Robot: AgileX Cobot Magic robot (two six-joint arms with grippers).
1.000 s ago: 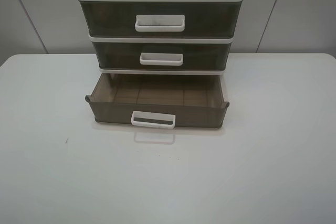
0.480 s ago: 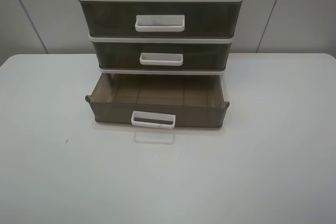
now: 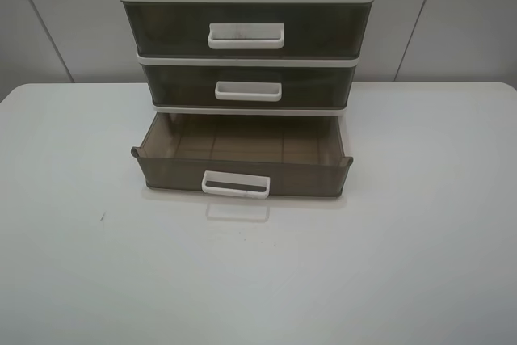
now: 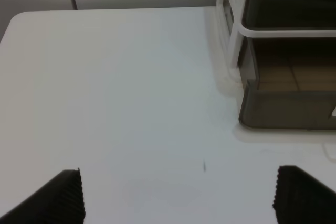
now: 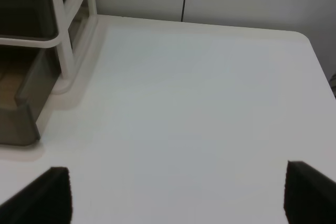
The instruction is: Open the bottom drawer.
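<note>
On white worktop (image 3: pixel 73 264), smoky grey-brown translucent plastic bottom drawer (image 3: pixel 242 174) w/ white loop handle (image 3: pixel 235 184) sits pulled out. Left hand (image 4: pixel 178 195) & right hand (image 5: pixel 173 195): only finger tips show, spread wide, holding nothing, cut off by frame edge.

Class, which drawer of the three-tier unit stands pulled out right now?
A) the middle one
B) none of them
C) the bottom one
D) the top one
C: the bottom drawer juts forward with its empty inside showing, while the two upper drawers sit flush in the frame.
</note>
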